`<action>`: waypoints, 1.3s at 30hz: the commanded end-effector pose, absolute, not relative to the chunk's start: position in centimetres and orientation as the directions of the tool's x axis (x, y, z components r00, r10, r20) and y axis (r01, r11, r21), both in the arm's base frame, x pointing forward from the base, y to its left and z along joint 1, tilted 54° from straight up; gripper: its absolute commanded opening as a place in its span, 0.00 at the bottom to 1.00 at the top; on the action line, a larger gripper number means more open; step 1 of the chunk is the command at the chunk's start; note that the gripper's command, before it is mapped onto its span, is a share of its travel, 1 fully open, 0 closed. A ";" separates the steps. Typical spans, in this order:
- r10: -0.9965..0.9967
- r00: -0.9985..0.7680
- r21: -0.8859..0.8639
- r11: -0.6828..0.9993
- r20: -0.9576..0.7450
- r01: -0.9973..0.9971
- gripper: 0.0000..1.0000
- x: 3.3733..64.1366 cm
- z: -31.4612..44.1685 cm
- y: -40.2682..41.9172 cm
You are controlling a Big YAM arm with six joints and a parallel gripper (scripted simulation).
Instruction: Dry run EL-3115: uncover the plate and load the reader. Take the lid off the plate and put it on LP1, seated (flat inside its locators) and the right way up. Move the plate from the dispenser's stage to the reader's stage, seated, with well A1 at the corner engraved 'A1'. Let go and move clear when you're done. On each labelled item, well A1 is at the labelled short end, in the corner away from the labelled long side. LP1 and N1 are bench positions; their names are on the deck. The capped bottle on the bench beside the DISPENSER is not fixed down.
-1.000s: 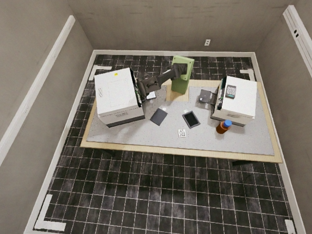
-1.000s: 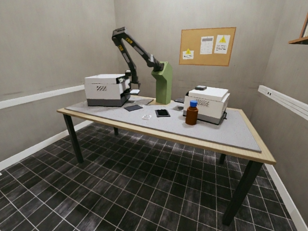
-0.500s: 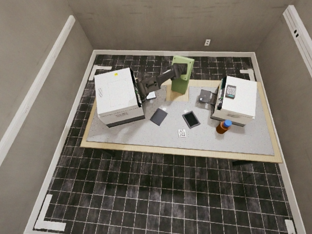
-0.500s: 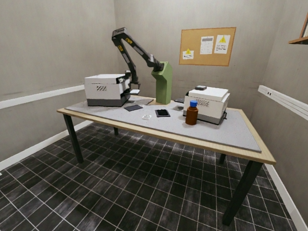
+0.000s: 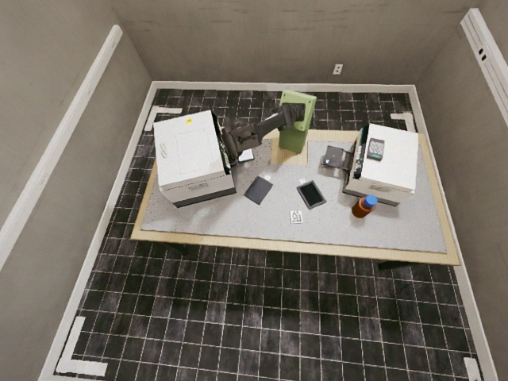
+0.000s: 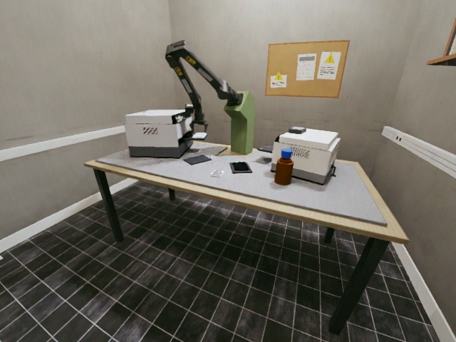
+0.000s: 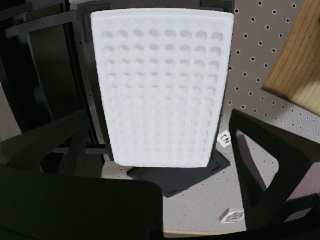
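Arm: The black six-joint arm (image 5: 270, 124) (image 6: 199, 68) is reaching from the tall green angular pedestal (image 5: 292, 140) (image 6: 241, 130) toward the larger white box-shaped instrument (image 5: 186, 152) (image 6: 156, 132). In the exterior view its upper link is rising to a high bent elbow, and its forearm is sloping steeply down from there.
Wrist: The end of the arm is pointing down beside the instrument's open-fronted side.
Jaws: The black parallel jaws (image 5: 236, 153) (image 6: 200, 127) are standing wide apart, clamping nothing, one finger showing toward each side of the wrist view.
Plate: The white rectangular multiwell plate (image 5: 246, 155) (image 6: 199, 135) (image 7: 160, 90) is resting on the dark stage projecting from the larger instrument, below the jaws. Its rows of round wells are showing; A1 is not readable.
Bench positions: A dark flat rectangular pad (image 5: 259, 190) (image 6: 197, 159) (image 7: 180, 177) and a dark-framed rectangular pad with a glossy black centre (image 5: 311, 194) (image 6: 241, 167) are lying apart on the grey perforated tabletop (image 5: 225, 221) (image 6: 257, 187) (image 7: 190, 215). Their small labels are too blurred to read.
Second instrument: The smaller white box-shaped instrument (image 5: 391, 159) (image 6: 307, 152) is standing across the tabletop, a dark stage (image 5: 336, 157) (image 6: 266, 147) extending from it.
Bottle: The amber cylindrical bottle with a blue cap (image 5: 364, 205) (image 6: 284, 167) is standing upright near the smaller instrument.
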State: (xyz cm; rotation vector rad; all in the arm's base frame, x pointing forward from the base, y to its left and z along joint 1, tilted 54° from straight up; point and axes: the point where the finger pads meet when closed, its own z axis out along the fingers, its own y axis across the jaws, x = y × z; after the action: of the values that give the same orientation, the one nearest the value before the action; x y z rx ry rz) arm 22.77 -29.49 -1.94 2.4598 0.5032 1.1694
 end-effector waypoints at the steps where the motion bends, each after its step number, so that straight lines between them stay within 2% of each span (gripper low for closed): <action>1: 0.444 0.601 0.465 -0.875 0.665 0.132 1.00 21.8 -2.0 -29.2; 39: 0.450 0.593 0.445 -0.880 0.668 0.167 1.00 23.4 -3.1 -28.1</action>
State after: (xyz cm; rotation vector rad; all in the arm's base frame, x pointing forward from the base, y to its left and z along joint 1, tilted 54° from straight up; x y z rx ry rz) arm 23.16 -29.44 -2.37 2.4636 0.5017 1.1704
